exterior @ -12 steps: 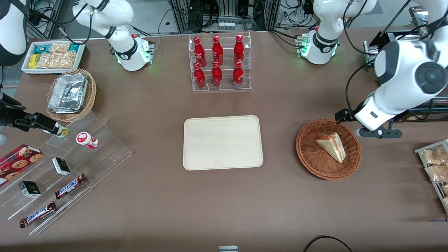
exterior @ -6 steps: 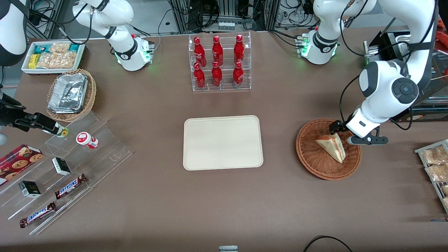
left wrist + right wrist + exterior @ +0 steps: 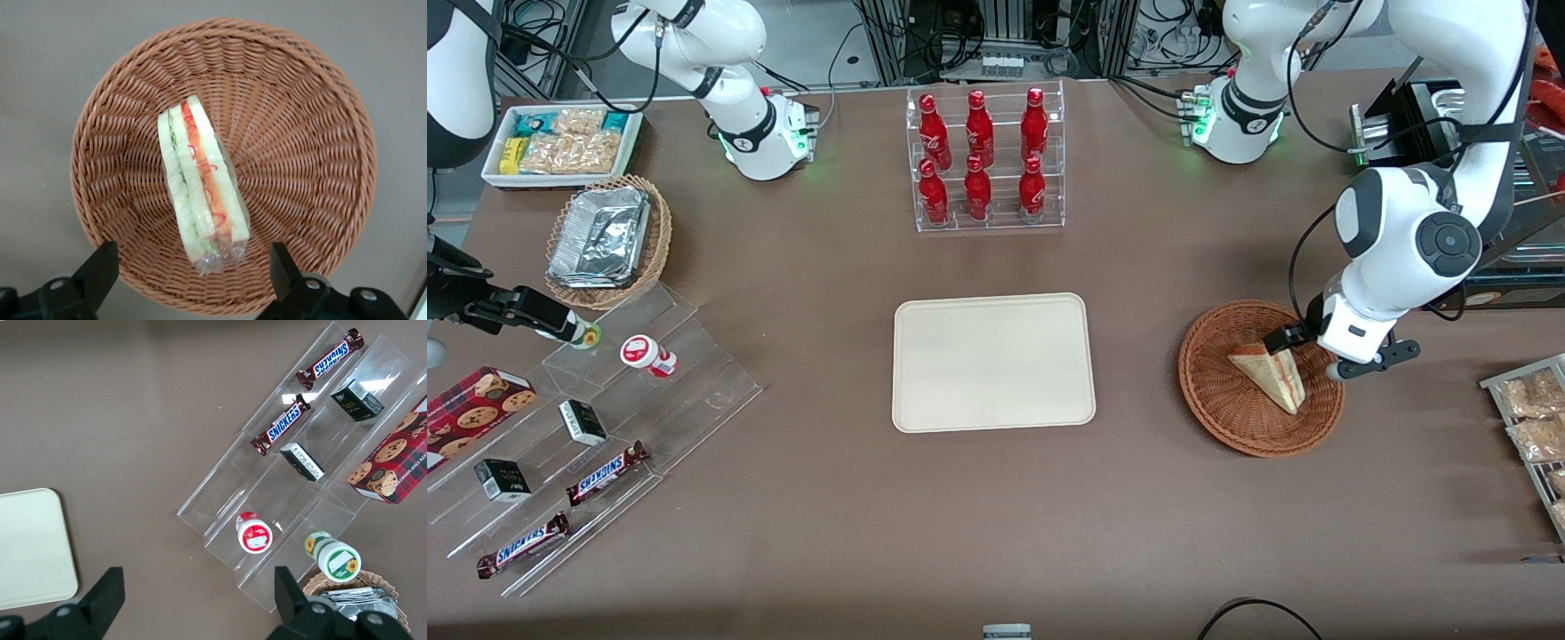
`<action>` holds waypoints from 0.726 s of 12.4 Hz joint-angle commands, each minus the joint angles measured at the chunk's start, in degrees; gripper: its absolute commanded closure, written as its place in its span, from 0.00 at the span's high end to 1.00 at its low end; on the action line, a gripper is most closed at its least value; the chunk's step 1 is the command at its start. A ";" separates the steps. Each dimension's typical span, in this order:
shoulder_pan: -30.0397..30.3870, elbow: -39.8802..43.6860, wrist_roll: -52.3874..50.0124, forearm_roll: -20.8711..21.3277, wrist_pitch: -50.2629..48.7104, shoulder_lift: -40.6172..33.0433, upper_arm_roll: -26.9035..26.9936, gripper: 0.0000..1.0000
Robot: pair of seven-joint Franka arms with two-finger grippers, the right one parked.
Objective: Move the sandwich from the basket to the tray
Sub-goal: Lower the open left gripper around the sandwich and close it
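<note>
Gripper (image 3: 193, 273) hanging above the basket (image 3: 1218, 391), fingers (image 3: 100, 263) spread wide apart and holding nothing, one finger to each side of the sandwich's wrapped end. Sandwich (image 3: 200, 187) lying in the basket on its side, apart from both fingers: clear wrap, white bread, green layer beside a pink-red one, no label legible on the wrap. In the front view the gripper (image 3: 1303, 351) over the basket's edge farther from the front camera, the sandwich (image 3: 1270, 376) just below it.

Tray (image 3: 993, 362) flat on the brown table (image 3: 996, 516), well apart from the basket toward the parked arm's end, nothing on it. Farther from the front camera than the tray, a clear rack (image 3: 987, 160) with six red bottles bearing white script, too small to read.

Toward the parked arm's end, clear stepped shelves (image 3: 605, 436) carrying two bars reading SNICKERS (image 3: 288, 423), two small dark boxes (image 3: 301, 461) with print too fine to read, a red-lidded cup (image 3: 253, 533), a green-lidded cup (image 3: 333, 558) with a sunflower picture, and a red cookie box (image 3: 393, 457) showing chocolate-chip cookies. Beside the shelves, a lighter wicker basket of foil containers (image 3: 605, 238); farther still, a white bin of snack packets (image 3: 562, 142). Toward the working arm's end, more snack packets (image 3: 1529, 413) on a rack.
</note>
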 commanded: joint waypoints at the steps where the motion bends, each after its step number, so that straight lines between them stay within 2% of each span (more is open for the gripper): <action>1: -0.09 -0.08 -12.12 -0.24 3.62 2.10 -0.37 1.00; 4: -0.96 0.00 -23.48 -0.15 6.78 4.13 -0.46 1.00; 9: -1.14 0.00 -23.86 -0.06 8.11 6.59 -0.46 1.00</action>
